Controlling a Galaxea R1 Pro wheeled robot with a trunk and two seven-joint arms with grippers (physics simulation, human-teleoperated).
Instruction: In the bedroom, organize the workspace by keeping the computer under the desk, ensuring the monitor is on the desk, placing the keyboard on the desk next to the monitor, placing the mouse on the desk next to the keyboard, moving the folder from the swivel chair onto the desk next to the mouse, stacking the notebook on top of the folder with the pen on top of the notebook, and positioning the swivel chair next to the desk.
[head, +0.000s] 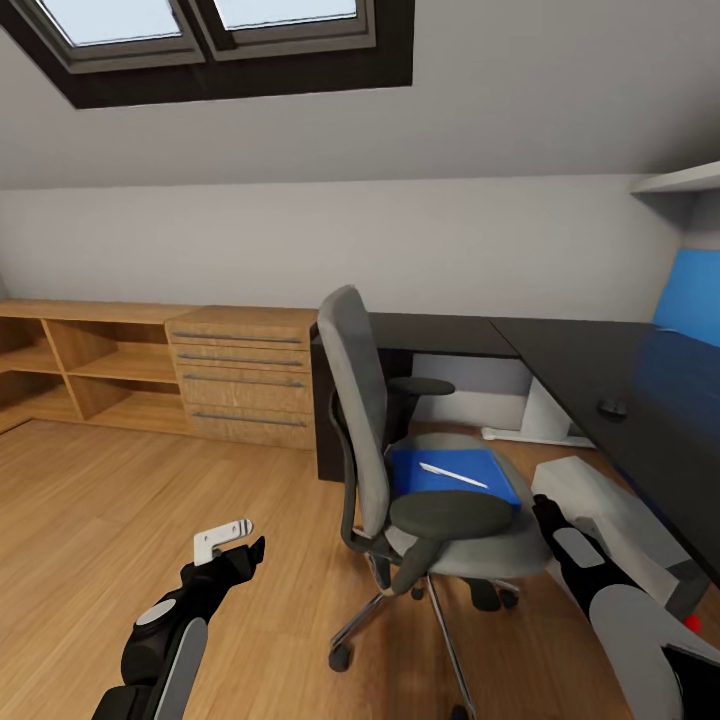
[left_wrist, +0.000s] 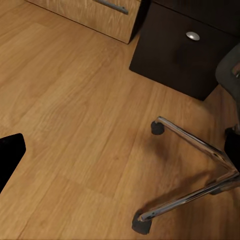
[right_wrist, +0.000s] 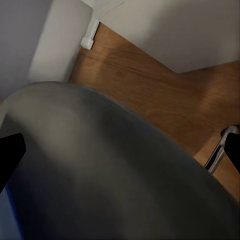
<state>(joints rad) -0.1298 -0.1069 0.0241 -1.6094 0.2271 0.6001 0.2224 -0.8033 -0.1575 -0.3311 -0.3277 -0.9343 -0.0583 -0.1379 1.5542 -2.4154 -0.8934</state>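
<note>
The swivel chair (head: 360, 400) stands in the middle of the head view, its grey seat turned toward the black desk (head: 590, 365) on the right. On the seat lies the bright-blue folder (head: 480, 485) with the pale pen (head: 452, 475) on top of it. A small dark mouse (head: 612, 407) rests on the desk. A pale grey box (head: 610, 515), seemingly the computer, lies under the desk's edge. My right gripper (head: 545, 508) is open beside the seat's right edge (right_wrist: 125, 170). My left gripper (head: 238, 545) hangs open over the floor, left of the chair. Monitor, keyboard and notebook are out of view.
Low light-wood shelving (head: 80, 365) and wooden drawers (head: 240, 380) line the back wall. A black drawer unit (left_wrist: 180, 50) stands behind the chair. The chair's chrome legs (left_wrist: 195, 140) and casters spread over the wood floor. A blue panel (head: 690, 295) backs the desk.
</note>
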